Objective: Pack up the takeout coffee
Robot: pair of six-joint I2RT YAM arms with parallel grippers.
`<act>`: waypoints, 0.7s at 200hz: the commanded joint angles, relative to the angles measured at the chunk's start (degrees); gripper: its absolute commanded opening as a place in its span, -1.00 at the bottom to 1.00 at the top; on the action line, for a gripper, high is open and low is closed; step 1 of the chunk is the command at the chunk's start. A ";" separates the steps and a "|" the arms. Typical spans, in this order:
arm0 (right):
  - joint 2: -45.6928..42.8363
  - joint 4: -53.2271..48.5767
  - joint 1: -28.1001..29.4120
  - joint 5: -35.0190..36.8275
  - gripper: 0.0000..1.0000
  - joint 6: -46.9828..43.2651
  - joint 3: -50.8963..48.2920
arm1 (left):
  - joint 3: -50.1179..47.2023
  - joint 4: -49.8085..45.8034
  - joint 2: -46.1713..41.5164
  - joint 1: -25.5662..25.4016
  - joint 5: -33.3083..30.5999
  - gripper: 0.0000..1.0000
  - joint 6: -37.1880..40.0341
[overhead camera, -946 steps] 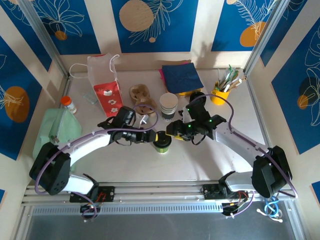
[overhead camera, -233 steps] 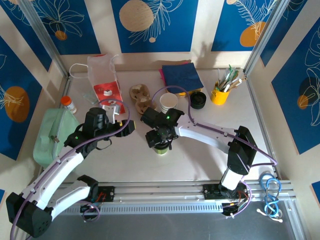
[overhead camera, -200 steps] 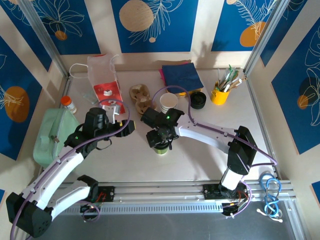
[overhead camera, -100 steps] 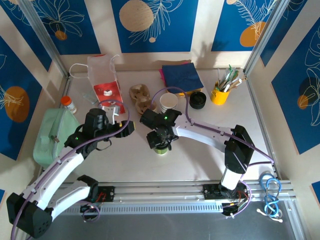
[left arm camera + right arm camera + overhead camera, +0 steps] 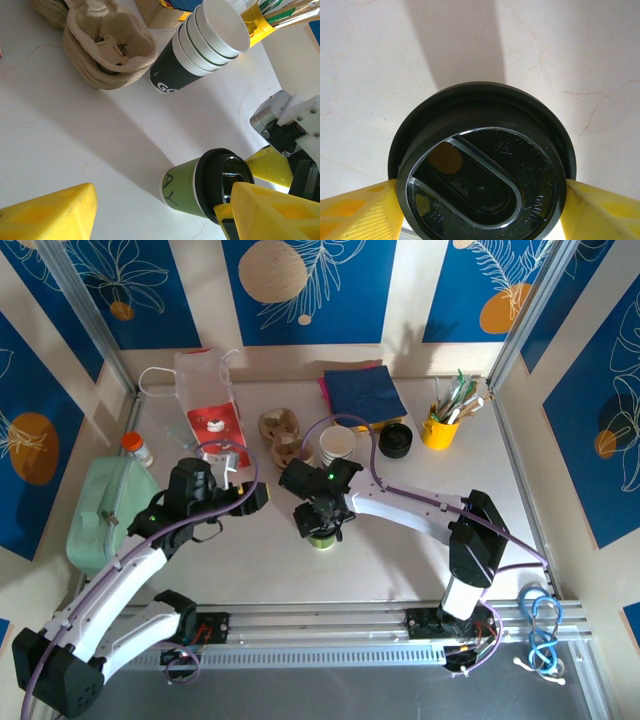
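Observation:
The takeout coffee (image 5: 322, 537) is a green paper cup with dark print and a black lid, upright at the table's middle. It shows in the left wrist view as the cup (image 5: 192, 192) and in the right wrist view as the lid (image 5: 480, 180). My right gripper (image 5: 320, 523) is over it, and its yellow fingers (image 5: 355, 212) press both sides of the lid. My left gripper (image 5: 255, 497) hangs open to the cup's left, apart from it, with nothing held between its fingers (image 5: 50, 212). A stack of white cups with dark bases (image 5: 338, 445) stands just behind.
The brown pulp carrier (image 5: 283, 430) lies behind the left gripper, next to a paper bag (image 5: 208, 405). Blue napkins (image 5: 362, 395), spare black lids (image 5: 395, 440) and the yellow utensil pot (image 5: 438, 430) sit at the back right. A green container (image 5: 100, 515) is at the left edge.
Since the earliest frame my left gripper has drawn back from the cup to the left, and my right gripper has come over the lid. Over the last second the right arm edged slightly left.

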 commanded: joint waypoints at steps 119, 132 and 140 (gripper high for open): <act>-12.33 1.60 -19.40 0.57 0.52 -5.73 -11.51 | -0.09 1.00 -0.74 0.85 1.80 0.42 -1.98; -13.05 2.33 -22.03 0.16 0.51 -6.84 -12.05 | -0.05 1.39 -0.76 0.85 2.00 0.41 -1.95; -13.53 2.74 -23.58 0.02 0.52 -7.49 -12.28 | 0.04 1.60 -0.65 0.85 2.19 0.42 -2.06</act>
